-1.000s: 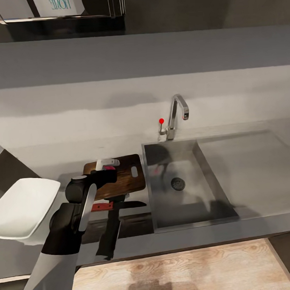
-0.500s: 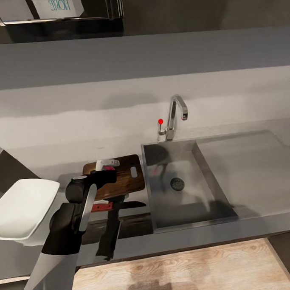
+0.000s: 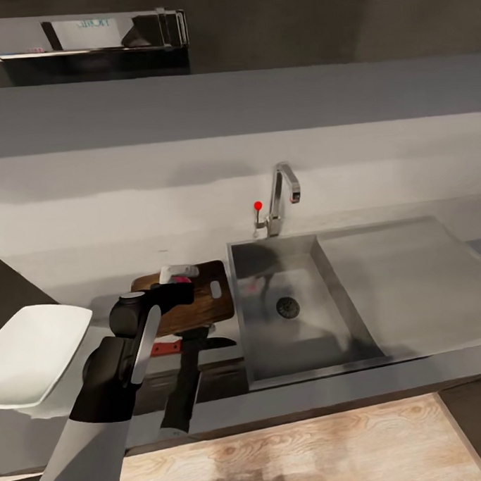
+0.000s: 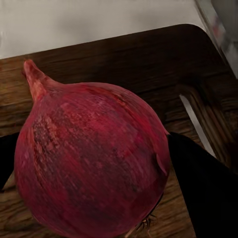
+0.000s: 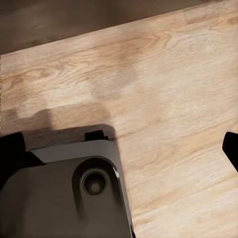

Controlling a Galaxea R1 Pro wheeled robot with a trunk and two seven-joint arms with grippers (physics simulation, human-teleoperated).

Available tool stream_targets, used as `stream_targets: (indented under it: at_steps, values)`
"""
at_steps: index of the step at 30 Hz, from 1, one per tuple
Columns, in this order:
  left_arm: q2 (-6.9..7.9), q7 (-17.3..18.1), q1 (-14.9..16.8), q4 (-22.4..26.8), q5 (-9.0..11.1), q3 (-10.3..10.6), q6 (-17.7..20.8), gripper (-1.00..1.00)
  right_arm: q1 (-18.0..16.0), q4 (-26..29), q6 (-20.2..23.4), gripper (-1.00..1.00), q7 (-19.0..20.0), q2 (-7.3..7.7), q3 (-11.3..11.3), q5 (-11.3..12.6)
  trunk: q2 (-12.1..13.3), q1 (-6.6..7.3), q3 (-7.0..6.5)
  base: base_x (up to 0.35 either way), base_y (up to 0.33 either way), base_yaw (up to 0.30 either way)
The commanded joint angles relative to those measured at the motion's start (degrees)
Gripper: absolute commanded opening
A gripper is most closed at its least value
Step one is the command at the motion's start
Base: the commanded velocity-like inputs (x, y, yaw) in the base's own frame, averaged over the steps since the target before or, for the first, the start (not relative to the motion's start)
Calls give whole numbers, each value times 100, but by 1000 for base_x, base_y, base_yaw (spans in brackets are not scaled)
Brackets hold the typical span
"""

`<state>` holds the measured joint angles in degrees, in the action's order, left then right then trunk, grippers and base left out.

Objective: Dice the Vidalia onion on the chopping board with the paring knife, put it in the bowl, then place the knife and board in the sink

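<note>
Left jaws (image 4: 94,163) clamped around onion (image 4: 91,158), chopping board (image 4: 124,54) partly hidden beneath; right jaws' state unclear.

1. this is a kitchen: a stainless-steel sink (image 3: 301,315) with a round dark drain is set into a long grey counter (image 3: 312,395).
2. behind the sink stand a chrome angular tap (image 3: 282,196) and a red-knobbed lever (image 3: 259,217); a flat steel drainboard (image 3: 405,281) adjoins the sink on the side away from the board.
3. just beside the sink lies a wooden chopping board (image 3: 194,303); a white bowl (image 3: 35,353) sits further along.
4. a pale backsplash wall (image 3: 195,179) rises behind the sink, and a wood-plank floor (image 3: 301,449) lies below the counter's front edge.
</note>
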<state>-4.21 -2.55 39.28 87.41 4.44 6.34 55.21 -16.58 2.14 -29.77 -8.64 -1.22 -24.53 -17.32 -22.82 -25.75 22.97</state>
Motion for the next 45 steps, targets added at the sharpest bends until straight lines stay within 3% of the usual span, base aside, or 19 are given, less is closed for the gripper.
stream_targets:
  at_steps: [1, 45]
  values:
    - [0, -21, 3, 4, 39, -1, 25, -100, -3, -3, -11, 100, -41, -1, -26, -61, -9, -3, 6, 0, 132, -12]
    - [1, -23, 1, -13, 39, 8, 32, -100, -3, -3, -11, 100, -41, -3, -26, -61, -9, -3, 2, 0, 1, 27]
